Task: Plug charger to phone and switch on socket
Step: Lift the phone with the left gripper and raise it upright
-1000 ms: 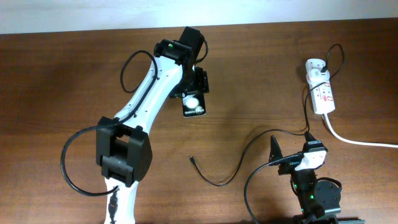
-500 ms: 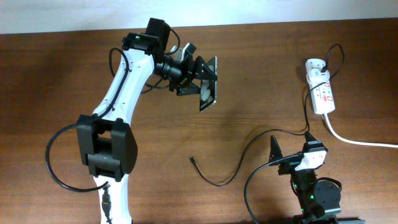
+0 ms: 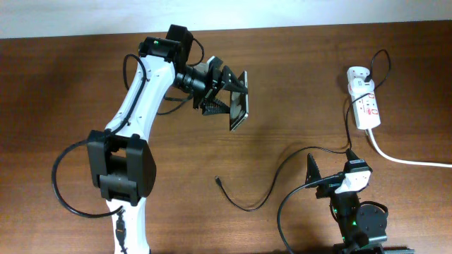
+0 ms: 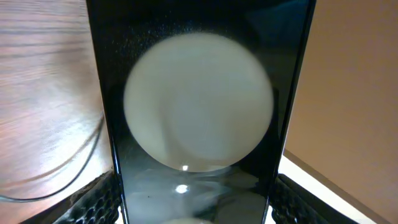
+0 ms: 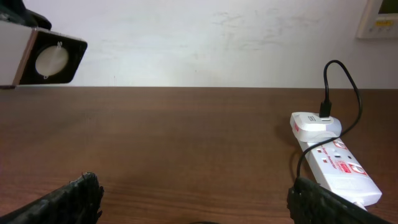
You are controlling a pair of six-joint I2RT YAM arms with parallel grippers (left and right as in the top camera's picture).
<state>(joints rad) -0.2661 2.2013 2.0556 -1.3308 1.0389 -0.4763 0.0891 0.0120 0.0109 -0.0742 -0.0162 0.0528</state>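
Phone point(image 3: 241, 111) inside left end effector point(image 3: 237, 97)

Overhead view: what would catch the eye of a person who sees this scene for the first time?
The left hand holds the phone lifted and turned on edge, over the far middle of the table. The charger lies loose on the near side, its plug tip free, while the socket sits at the far right.

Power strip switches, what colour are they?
Red, on the white power strip, clearest in right wrist view.
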